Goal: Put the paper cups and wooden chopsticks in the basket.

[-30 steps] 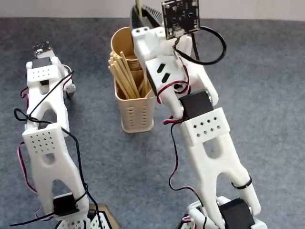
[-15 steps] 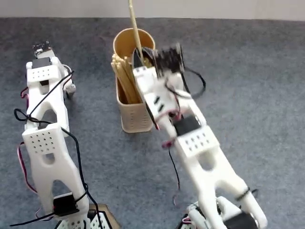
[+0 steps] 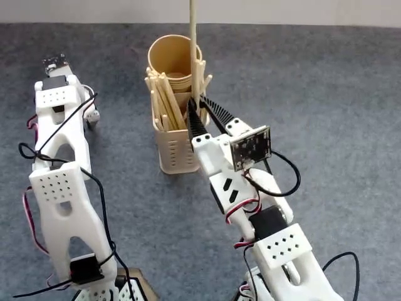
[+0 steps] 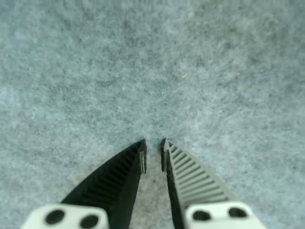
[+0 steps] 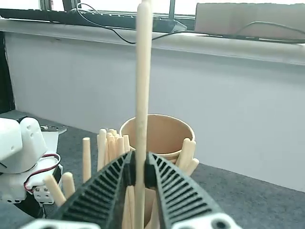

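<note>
High view: one wooden chopstick point(image 3: 193, 44) stands upright, gripped low on its shaft by the right gripper point(image 3: 199, 106). The two black fingers are clenched on it from either side. The stick's lower end is hidden behind those fingers, right at the rim of the basket point(image 3: 177, 153). In the right wrist view the same chopstick point(image 5: 143, 71) rises straight up between the ribbed fingers of the right gripper point(image 5: 139, 164), which touch it on both sides.

The basket is a cream, slotted tub standing upright on the grey carpet point(image 3: 326, 94). At its far end sit the paper cups point(image 3: 172, 59), nested one in another, mouths up. The rest of the tub holds a bundle of chopsticks point(image 3: 166, 103), leaning at slightly different angles with their tips above the rim. From the right wrist the cups point(image 5: 159, 136) show just behind the held stick, with the bundle point(image 5: 107, 148) beside them.

Well apart from the basket lies the left arm point(image 3: 59, 157). The left gripper point(image 4: 153, 149) hangs over bare carpet, its jaws closed to a thin slit with nothing between them.
</note>
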